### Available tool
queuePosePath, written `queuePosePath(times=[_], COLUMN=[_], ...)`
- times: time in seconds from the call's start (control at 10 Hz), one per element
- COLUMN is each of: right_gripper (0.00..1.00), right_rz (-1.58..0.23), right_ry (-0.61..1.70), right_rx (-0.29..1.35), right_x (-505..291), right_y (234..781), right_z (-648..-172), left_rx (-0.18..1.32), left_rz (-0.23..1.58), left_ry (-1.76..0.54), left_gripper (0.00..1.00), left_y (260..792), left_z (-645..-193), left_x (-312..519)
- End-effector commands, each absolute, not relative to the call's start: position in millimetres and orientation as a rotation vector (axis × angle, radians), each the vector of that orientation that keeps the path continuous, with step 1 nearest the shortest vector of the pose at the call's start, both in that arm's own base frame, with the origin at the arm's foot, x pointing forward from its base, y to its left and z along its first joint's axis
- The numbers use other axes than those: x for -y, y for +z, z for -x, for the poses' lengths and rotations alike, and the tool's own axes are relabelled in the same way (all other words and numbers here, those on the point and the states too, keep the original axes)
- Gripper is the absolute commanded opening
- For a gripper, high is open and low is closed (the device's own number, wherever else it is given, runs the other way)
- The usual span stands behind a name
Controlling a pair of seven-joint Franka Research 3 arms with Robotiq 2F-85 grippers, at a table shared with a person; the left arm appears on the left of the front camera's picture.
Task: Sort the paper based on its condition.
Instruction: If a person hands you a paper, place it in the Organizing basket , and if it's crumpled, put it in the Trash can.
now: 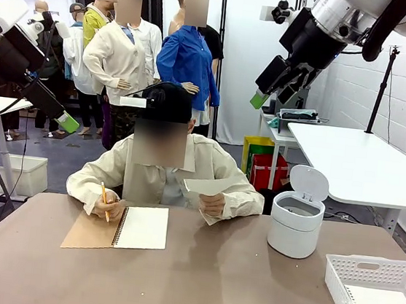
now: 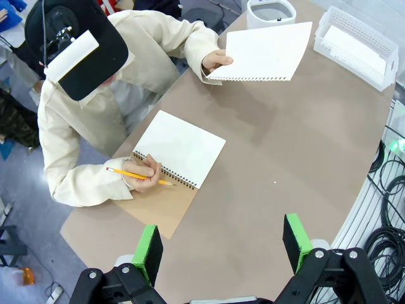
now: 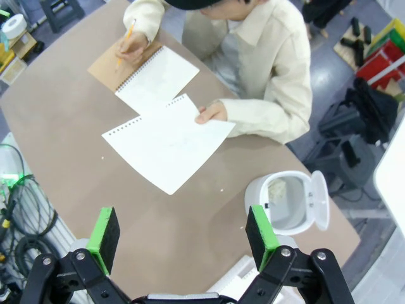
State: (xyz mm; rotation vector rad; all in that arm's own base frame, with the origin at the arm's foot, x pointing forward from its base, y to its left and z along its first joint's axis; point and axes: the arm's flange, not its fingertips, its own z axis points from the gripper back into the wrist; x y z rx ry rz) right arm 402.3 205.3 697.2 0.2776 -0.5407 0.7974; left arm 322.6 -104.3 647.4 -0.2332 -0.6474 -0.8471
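The spiral-bound notebook with the brown kraft cover [image 1: 117,228] served as the landmark on the brown table [image 1: 210,285].

Up and to the left of the notebook, the left claw [image 1: 65,122] hung high above the table's edge. Its wrist view showed the green pads [image 2: 149,250] standing wide apart with nothing between them, so it was released.

At the notebook itself, the person's hand with the yellow pencil [image 1: 104,201] rested on the brown kraft side.

Just right of the notebook, the person's other hand [image 1: 212,204] held up a loose white sheet of paper [image 1: 206,186] with torn spiral holes along one edge, lifted off the table rather than lying on it.

Farther right of the notebook stood a small white round bin [image 1: 295,228] with its lid flipped up; something crumpled seemed to lie inside it [image 3: 276,190], though I could not tell what.

High above and right of the notebook, the right claw [image 1: 274,90] hung in the air, also released, pads spread and empty.

Farthest right of the notebook sat a white perforated plastic basket [image 1: 365,277], with what looked like a flat white sheet in it.

By my reading, the sorting was partly under way: the held sheet had not yet been taken by either claw, and its placing in bin or basket remained to be done.
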Motion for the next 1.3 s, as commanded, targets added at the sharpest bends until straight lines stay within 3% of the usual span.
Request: queuePosePath(times=[0.0, 0.4, 0.7, 0.8, 0.9, 1.2], right_gripper=[1.00, 1.00, 1.00, 1.00, 1.00, 1.00], right_rz=[-0.337, -0.395, -0.450, -0.450, -0.438, -0.407], right_ry=[0.710, 0.559, 0.286, 0.239, 0.314, 0.310], right_rx=[0.422, 0.143, -0.032, -0.057, 0.019, -0.034], right_x=[-206.2, -208.2, -205.1, -203.8, -204.8, -197.2], right_y=[679.1, 627.0, 584.5, 575.2, 575.9, 574.0], right_z=[-416.9, -434.6, -446.2, -448.6, -446.9, -447.9], left_rx=[0.648, 0.648, 0.648, 0.648, 0.648, 0.648], left_rz=[0.236, 0.236, 0.236, 0.236, 0.236, 0.236], left_ry=[-0.847, -0.847, -0.847, -0.847, -0.847, -0.847], left_gripper=[1.00, 1.00, 1.00, 1.00, 1.00, 1.00], left_y=[647.7, 647.7, 647.7, 647.7, 647.7, 647.7], left_z=[-322.6, -322.6, -322.6, -322.6, -322.6, -322.6], left_x=[103.1, 103.1, 103.1, 103.1, 103.1, 103.1])
